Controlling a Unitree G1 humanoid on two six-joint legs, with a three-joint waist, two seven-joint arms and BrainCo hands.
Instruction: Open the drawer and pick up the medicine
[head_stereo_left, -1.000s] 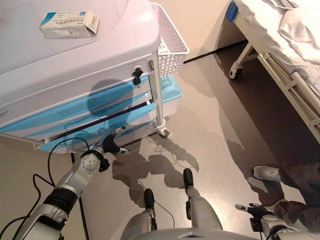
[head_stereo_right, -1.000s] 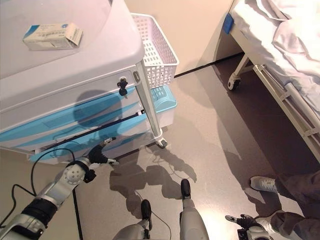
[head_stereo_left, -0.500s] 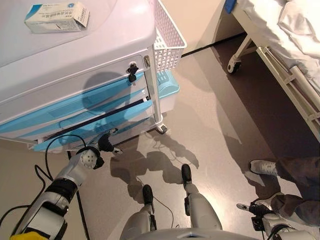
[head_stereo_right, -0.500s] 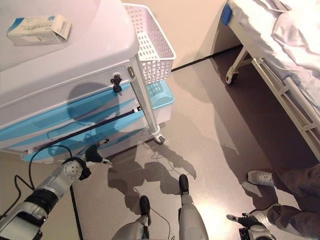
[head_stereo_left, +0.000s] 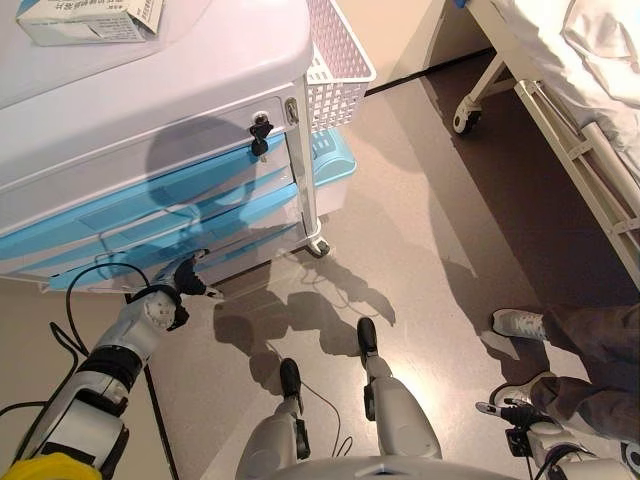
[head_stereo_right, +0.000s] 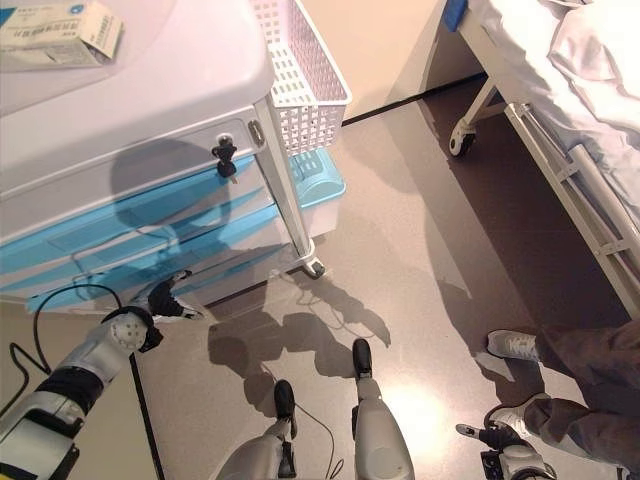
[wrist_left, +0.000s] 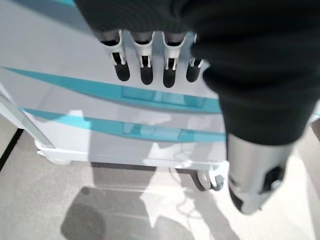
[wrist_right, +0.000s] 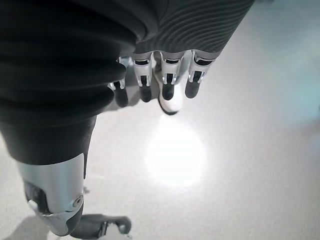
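Left hand (head_stereo_left: 186, 277): fingers straight and relaxed, empty, just off the lowest blue drawer (head_stereo_left: 150, 245) front.
Right hand (head_stereo_left: 512, 413): hanging at the robot's side, relaxed, holding nothing.
Drawers: all closed.
Medicine box (head_stereo_right: 55, 33): lying on the cart top (head_stereo_right: 190, 50), toward the near edge.

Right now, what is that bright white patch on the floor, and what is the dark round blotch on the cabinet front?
In the right wrist view, the white patch is glare from a lamp overhead on the shiny floor, just past the right hand. In the left eye view, the dark blotch is a shadow on the cabinet around the drawer key; more shadows lie on the floor beside the left hand.
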